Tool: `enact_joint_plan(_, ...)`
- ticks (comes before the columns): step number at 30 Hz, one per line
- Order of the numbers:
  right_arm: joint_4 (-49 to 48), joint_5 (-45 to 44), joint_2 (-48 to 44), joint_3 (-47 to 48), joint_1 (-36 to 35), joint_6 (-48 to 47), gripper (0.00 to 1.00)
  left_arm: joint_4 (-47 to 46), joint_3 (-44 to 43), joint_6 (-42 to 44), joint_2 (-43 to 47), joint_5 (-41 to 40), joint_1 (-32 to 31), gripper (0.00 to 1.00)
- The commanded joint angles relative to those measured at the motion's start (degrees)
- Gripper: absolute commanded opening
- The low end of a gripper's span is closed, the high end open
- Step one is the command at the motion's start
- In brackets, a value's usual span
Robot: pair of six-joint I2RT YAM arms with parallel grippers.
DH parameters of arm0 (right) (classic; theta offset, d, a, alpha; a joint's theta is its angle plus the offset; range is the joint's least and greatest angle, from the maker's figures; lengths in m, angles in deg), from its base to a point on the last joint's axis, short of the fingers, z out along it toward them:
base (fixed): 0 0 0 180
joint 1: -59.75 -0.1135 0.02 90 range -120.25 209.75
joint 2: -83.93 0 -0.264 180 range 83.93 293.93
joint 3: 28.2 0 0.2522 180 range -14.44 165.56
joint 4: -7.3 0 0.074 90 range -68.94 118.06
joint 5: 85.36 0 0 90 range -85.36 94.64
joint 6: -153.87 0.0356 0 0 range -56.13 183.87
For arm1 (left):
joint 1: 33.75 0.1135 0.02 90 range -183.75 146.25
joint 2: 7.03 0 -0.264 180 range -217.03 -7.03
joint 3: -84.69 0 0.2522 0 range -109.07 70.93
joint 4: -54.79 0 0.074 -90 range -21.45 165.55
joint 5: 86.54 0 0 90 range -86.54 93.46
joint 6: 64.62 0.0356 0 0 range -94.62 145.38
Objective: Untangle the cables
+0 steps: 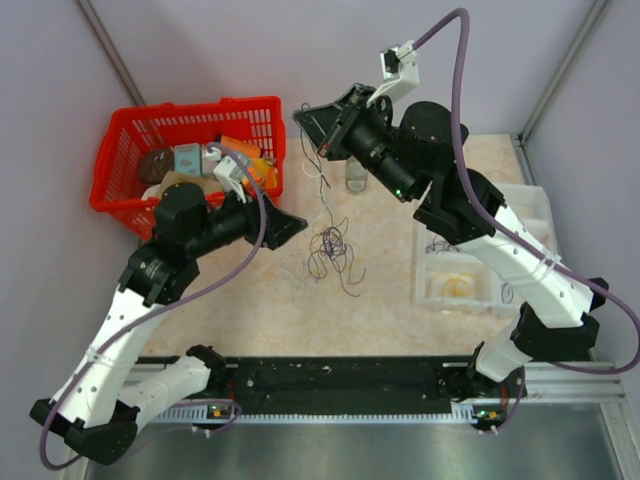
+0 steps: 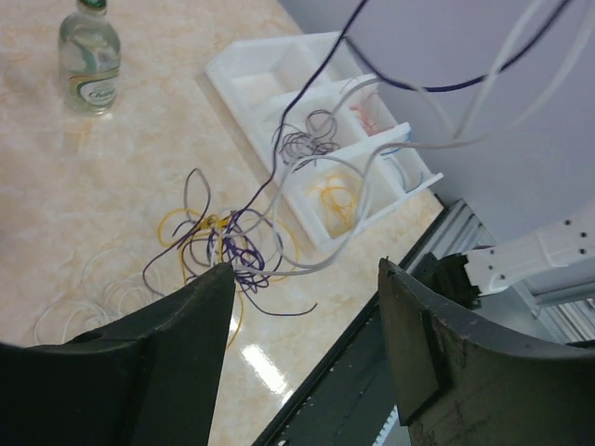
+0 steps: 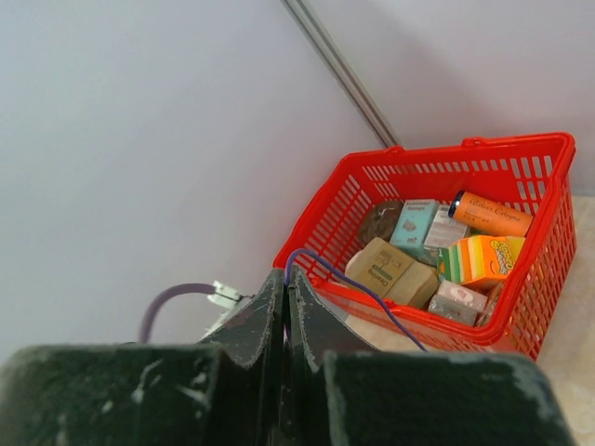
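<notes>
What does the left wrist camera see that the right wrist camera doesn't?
Only the left wrist camera shows the tangle of cables lying on the table, a small bottle, a white tray with compartments, and the open left pincer. Only the right wrist camera shows the red basket full of boxes, and the right pincer shut on a purple strand. Both show a thin purple strand and a bit of the pale table.

The cables [image 1: 330, 248] lie in a loose knot of purple, yellow and pale threads on the middle of the table [image 1: 250, 290]. One thin purple strand [image 1: 322, 185] rises from it. Separate loops [image 2: 307, 144] rest in compartments of the tray [image 2: 242, 70].
</notes>
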Motion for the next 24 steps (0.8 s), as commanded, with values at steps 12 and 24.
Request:
enact_joint_plan(12, -1.3, 0.2, -0.6, 0.4, -1.0, -0.3, 0.0, -16.3, -0.6, -7.8, -8.6, 21.1, -0.4, 0.61)
enact_joint_plan(24, -2.0, -4.7, -0.1, 4.5, -0.9, -5.8, 0.0, -3.4, 3.9, -1.1, -8.9, 1.3, -0.5, 0.04)
